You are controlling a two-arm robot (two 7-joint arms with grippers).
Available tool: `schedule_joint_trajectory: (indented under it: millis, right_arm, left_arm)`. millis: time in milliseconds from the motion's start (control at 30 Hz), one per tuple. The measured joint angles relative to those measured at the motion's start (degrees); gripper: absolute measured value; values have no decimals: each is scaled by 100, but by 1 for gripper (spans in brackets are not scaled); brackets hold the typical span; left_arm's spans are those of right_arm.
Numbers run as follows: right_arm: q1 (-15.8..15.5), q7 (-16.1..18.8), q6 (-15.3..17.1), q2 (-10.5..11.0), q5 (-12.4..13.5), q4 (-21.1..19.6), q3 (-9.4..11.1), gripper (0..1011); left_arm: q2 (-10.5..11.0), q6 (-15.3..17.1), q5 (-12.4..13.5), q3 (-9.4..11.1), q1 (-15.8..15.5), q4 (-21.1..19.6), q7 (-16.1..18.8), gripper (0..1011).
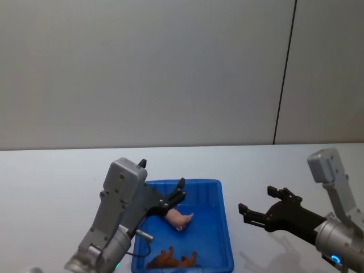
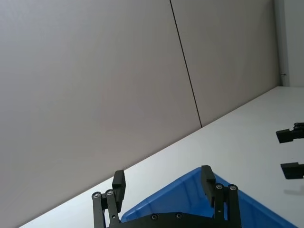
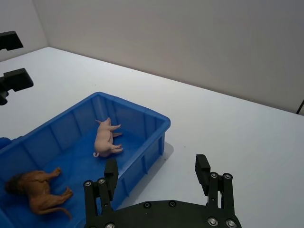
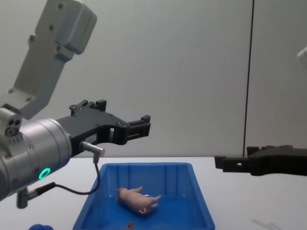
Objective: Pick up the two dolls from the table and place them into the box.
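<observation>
Across the white table (image 1: 57, 182), we see the blue box (image 1: 226, 233) sitting close in front of us, where either side can reach it. Our left gripper (image 1: 175, 196) hangs over the box's left side with its fingers spread apart and nothing between them. Our right gripper (image 1: 255, 199) hovers above bare table just to the right of the box, fingers likewise apart and empty. We judge both are open because nothing is left to carry, as both dolls are inside the box. The pink pig (image 1: 178, 218) lies on its side on the box floor toward the far end. The brown lion (image 1: 170, 260) lies on its side at the near end, apart from the pig. Their toppled poses suggest to us a drop from above rather than a careful setting down.
</observation>
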Motion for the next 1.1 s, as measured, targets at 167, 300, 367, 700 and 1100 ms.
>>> schedule_joint_trajectory:
  millis: [167, 300, 367, 700, 1100]
  right_arm:
    - [-50, -16, -10, 54, 38, -41, 35, 1001]
    - [-79, -24, -16, 84, 59, -64, 54, 1001]
    - [-92, -28, -18, 95, 71, -75, 62, 1001]
    - [-130, -38, -24, 135, 100, -102, 85, 1001]
    - [-148, -45, -29, 155, 114, -116, 96, 1001]
  left_arm:
    - [157, 142, 10, -43, 173, -211, 181, 1001]
    - [317, 250, -46, -82, 367, -389, 365, 1001]
    - [429, 309, -129, -109, 512, -499, 524, 1001]
    - [832, 426, -528, -209, 1095, -783, 1155, 1001]
    - [1079, 392, -894, -310, 1557, -719, 1589, 1001]
